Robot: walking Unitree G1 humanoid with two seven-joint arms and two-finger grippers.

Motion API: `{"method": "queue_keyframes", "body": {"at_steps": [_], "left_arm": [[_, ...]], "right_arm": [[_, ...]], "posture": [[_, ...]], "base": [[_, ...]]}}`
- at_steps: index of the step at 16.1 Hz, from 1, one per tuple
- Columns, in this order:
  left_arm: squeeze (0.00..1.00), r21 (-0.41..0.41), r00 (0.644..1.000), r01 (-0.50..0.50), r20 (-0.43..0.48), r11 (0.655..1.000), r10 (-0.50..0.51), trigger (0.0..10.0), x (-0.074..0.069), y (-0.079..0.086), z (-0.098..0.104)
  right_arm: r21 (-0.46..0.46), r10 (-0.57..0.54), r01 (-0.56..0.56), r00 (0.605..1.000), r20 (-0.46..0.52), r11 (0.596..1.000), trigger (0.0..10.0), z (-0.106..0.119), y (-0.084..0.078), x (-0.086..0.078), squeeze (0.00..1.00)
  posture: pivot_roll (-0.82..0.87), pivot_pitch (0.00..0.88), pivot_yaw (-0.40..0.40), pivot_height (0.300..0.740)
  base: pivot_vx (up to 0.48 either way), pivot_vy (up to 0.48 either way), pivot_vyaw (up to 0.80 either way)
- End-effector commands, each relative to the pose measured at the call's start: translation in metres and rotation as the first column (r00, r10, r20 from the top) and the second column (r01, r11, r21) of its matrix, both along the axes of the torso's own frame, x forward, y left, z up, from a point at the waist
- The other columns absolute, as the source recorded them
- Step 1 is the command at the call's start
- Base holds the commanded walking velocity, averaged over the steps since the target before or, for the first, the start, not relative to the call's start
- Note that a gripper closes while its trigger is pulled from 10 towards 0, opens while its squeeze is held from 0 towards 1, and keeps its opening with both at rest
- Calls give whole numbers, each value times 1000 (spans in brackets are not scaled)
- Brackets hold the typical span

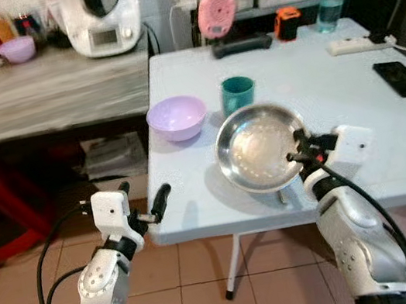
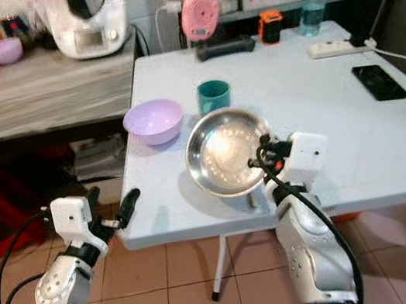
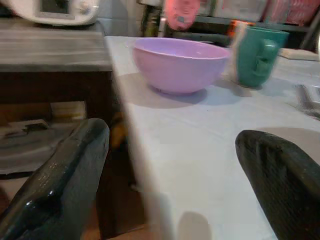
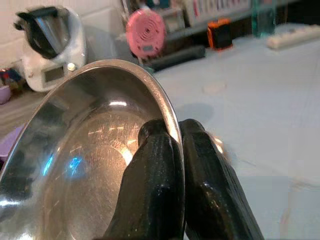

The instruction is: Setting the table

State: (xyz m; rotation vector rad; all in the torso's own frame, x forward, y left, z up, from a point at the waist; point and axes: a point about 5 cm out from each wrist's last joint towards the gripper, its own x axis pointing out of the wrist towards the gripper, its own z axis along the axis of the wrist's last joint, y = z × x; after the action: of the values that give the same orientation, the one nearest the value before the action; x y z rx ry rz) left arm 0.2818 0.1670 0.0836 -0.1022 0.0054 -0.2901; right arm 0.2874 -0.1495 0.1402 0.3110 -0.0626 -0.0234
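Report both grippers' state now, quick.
Left gripper: open, holding nothing, at the table's near-left corner.
Right gripper: shut on the steel bowl's rim.

Even indoor light, soft focus, no harsh glare.
White tabletop (image 1: 335,97) reads bright; space under the grey wooden side counter (image 1: 43,93) is dark. Round steel bowl (image 1: 259,147) shows mild hotspots and throws a soft shadow toward the near edge. Left wrist view: black fingers (image 3: 55,185) blurred up close, lilac plastic bowl (image 3: 179,64) slightly soft. Head views are soft throughout.
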Motion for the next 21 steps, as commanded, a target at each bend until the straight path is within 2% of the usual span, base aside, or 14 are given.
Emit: {"method": "queue_keyframes", "body": {"at_steps": [1,6,8,12,21], "left_arm": [[0,1,1000,-26,10,1000,26,10000,1,6,2],[0,1,999,-28,17,1000,28,10000,3,6,2],[0,6,998,-49,25,999,49,10000,4,8,4],[0,28,991,-130,30,991,129,10000,4,23,3],[0,40,989,-146,33,988,145,10000,7,25,5]], "right_arm": [[-9,12,-11,999,31,1000,10000,8,4,-2,0],[-47,15,-12,998,60,999,10000,14,3,-6,0],[-97,14,-5,995,96,995,10000,21,0,-12,0],[-196,17,0,996,85,981,10000,17,-13,-29,0],[-237,1,16,997,71,971,10000,10,-17,-42,0]], "posture": [[-2,0,32,740],[-7,0,36,740],[-5,0,35,740],[-11,0,34,740],[-14,0,42,740]], "base": [[0,390,0],[0,418,0],[0,416,0],[0,420,0],[0,430,0]]}}
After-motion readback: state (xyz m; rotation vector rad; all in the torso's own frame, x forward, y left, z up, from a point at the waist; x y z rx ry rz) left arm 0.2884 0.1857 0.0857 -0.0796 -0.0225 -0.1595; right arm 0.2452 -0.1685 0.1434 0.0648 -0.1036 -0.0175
